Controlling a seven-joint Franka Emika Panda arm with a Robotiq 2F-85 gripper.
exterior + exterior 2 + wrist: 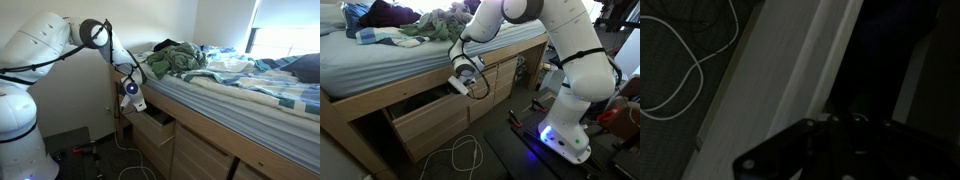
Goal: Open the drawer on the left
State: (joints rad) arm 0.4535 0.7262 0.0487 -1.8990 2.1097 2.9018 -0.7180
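The drawer (425, 118), a wide tan wooden box in the bed frame, sits lower left of centre in an exterior view, partly out with a dark gap above its front. The Robotiq gripper (468, 84) is at the drawer's upper right corner, against its top edge. Its jaws are shut, but whether they pinch the edge of the front board cannot be told, and the wrist view is too dark to help with that. Pulling from one corner could skew the wide box and jam it, or the gripper may slip off. The white cable (466, 155) looped on the floor below might snag.
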